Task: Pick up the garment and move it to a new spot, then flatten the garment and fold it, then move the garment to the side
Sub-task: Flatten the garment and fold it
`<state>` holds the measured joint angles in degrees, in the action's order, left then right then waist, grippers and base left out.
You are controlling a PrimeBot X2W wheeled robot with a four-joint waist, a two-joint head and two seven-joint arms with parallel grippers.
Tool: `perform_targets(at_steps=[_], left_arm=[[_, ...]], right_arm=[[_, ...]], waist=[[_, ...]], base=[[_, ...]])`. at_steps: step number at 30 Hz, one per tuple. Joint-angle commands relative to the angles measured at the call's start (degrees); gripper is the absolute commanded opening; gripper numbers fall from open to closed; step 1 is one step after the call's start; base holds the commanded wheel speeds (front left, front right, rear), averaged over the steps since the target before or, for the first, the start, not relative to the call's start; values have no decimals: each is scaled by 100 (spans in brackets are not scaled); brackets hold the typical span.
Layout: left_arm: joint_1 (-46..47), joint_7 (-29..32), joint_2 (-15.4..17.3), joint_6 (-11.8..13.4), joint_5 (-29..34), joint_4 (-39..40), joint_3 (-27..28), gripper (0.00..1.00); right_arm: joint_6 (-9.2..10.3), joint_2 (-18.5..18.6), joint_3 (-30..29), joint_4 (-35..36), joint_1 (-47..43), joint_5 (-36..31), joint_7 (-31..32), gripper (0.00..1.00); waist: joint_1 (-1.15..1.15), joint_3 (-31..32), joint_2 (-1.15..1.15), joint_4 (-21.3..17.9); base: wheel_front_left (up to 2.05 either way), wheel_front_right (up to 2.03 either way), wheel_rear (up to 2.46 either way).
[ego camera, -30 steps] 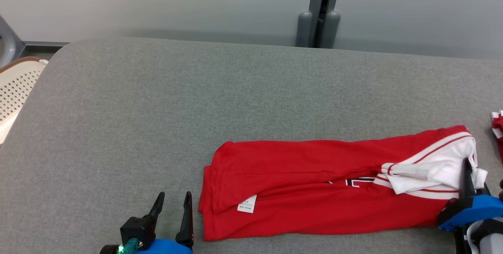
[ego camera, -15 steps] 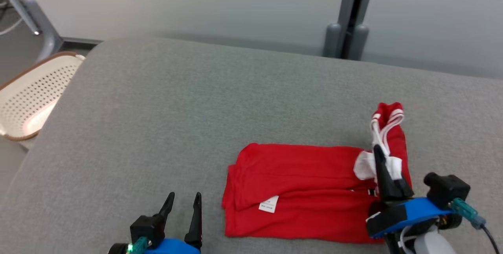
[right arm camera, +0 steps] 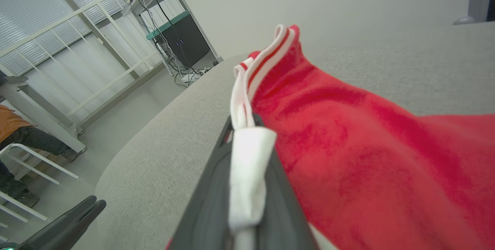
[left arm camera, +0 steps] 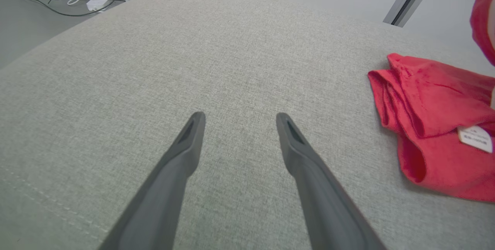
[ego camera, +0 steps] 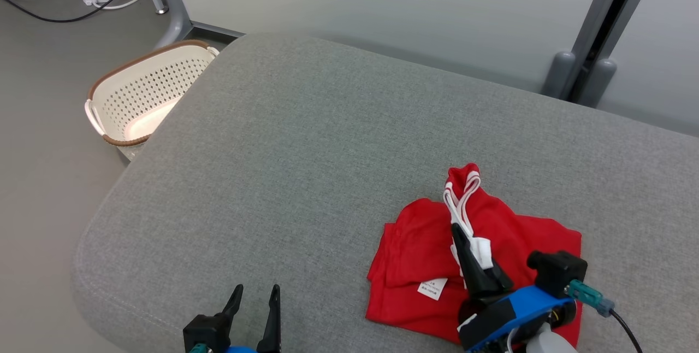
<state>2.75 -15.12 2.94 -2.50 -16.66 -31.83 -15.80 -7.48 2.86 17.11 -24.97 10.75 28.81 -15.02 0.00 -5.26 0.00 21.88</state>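
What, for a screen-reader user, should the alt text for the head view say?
A red garment with white trim lies bunched on a grey cushion, its striped edge pinched between the shut right fingers. The open left fingers are apart from it, to its left over bare cushion, and a white basket stands on the floor beyond.

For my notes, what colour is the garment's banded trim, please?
The red fabric garment's trim is white, red-striped; best in right wrist view.
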Motion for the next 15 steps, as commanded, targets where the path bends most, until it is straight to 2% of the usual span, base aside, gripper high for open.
perform_targets(at_steps=[1, 4, 6, 13, 15], left_arm=[[-2, -1, -4, 29, -26, 29, 0, 100], [0, 0, -5, 26, -47, 63, -3, 100], [11, -1, -4, 18, -25, 87, 34, 100], [93, -1, -4, 17, 136, 226, 167, 100], [108, -1, -3, 11, 178, 254, 171, 100]], right_arm=[[-1, 11, 111, 31, 160, 124, -17, 100], [-1, 14, 207, 120, 234, 231, -16, 100], [-1, 20, 41, 162, 239, 88, -17, 100], [-1, 16, -937, 203, -40, -682, -17, 100], [-1, 13, -1094, 204, -96, -785, -17, 100]], waist=[[0, -7, 0, -11], [0, -9, 0, -162], [0, 10, 0, -423], [0, 98, 0, -1230], [0, 106, 0, -1335]], base=[[0, 0, 0], [0, 0, 0], [0, 0, 0], [0, 0, 0], [0, 0, 0]])
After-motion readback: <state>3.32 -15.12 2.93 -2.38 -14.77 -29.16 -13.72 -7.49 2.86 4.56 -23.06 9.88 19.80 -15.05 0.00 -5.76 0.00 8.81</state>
